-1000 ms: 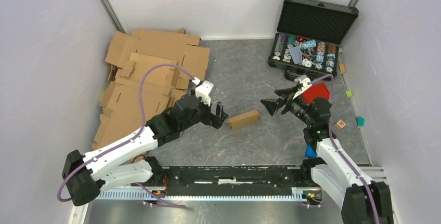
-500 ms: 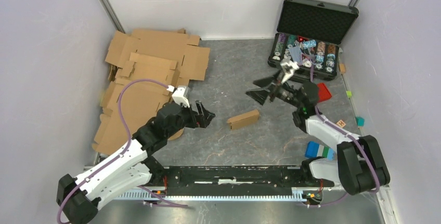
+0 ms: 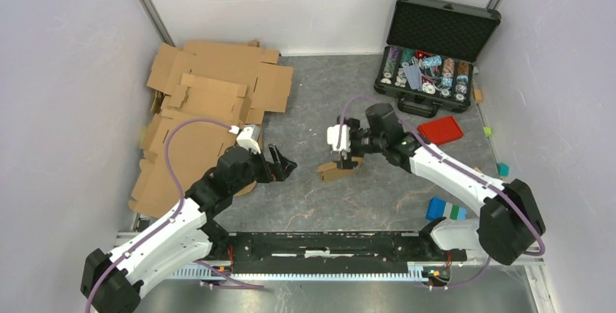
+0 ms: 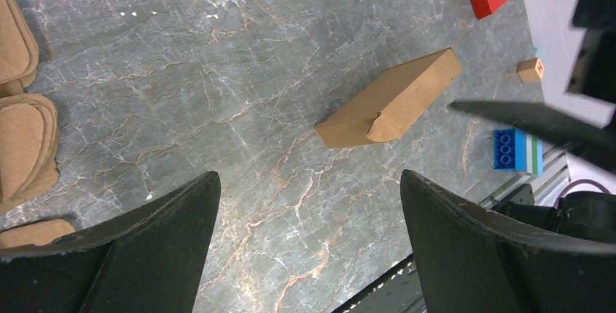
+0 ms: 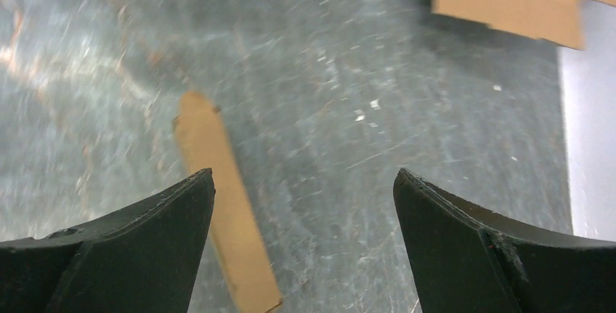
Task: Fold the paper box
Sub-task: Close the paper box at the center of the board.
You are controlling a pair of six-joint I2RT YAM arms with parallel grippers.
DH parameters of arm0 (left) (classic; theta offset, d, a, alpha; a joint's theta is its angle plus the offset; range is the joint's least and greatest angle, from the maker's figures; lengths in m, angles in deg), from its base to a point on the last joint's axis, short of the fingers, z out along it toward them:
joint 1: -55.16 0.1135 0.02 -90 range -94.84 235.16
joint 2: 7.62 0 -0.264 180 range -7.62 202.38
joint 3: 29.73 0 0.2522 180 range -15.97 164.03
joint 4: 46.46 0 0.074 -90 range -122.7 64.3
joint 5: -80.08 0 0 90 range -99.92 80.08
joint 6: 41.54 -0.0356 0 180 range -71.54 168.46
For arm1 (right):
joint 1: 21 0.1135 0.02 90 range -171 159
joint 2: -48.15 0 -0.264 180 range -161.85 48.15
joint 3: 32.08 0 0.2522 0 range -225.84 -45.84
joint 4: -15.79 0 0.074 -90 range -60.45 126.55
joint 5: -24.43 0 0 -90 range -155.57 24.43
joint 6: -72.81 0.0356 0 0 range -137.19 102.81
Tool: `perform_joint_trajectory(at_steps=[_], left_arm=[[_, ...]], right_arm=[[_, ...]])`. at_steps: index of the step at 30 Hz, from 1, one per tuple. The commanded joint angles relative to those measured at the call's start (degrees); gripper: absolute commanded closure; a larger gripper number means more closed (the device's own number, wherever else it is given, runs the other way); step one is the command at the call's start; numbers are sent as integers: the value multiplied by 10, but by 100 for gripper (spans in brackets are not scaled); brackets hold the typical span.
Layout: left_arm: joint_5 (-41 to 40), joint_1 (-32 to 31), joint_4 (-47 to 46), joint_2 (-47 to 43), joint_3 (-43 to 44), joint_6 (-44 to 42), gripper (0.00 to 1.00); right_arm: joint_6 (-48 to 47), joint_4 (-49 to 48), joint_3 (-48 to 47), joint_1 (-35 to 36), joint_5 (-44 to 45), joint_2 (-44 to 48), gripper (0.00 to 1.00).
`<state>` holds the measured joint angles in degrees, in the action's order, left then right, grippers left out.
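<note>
Far-left corner, cardboard sheets point(image 3: 211, 80): I see them piled flat on the grey surface point(image 3: 327, 204).
Black case point(image 3: 443, 30): lid up, far right.
Left jaws: spread wide, empty, left of the paper box point(image 4: 388, 102) and apart from it.
Right jaws: wide apart, gripping nothing, over the box; contact I can't judge.
Red lid point(image 3: 441, 130): flat before the case.
Paper box: closed, lying mid-surface between my two arms.

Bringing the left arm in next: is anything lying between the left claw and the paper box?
Nothing visible. Only bare table lies between the open left claw and the paper box. The right claw, also open, hangs over the box itself, not in that gap.
</note>
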<state>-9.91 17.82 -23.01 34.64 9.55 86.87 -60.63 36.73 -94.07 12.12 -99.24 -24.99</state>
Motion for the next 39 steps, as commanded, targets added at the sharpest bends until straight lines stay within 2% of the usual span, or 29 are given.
perform_joint_trajectory(at_steps=[1, 11, 15, 20, 23, 29, 34, 39], left_arm=[[13, 4, -33, -1, -6, 36, 0], [19, 4, -35, 14, -6, 33, 0], [23, 4, -39, 22, -6, 34, 0], [29, 4, -47, 34, -6, 36, 0], [35, 4, -50, 39, -6, 39, 0], [36, 4, -49, 36, -9, 37, 0], [33, 4, -44, 36, -9, 34, 0], [26, 5, -46, 35, -10, 32, 0]], right_arm=[[-203, 144, -32, 32, 55, -24, 2], [-259, 224, -47, 42, 96, -74, 2], [-255, 215, -41, 41, 113, -78, 2], [-270, 196, -39, 31, 87, -98, 2], [-277, 220, -69, 23, 62, -131, 6], [-296, 302, -142, 23, 37, -205, 29], [-285, 334, -158, 23, 39, -223, 44], [-211, 321, -167, 22, 38, -232, 65]])
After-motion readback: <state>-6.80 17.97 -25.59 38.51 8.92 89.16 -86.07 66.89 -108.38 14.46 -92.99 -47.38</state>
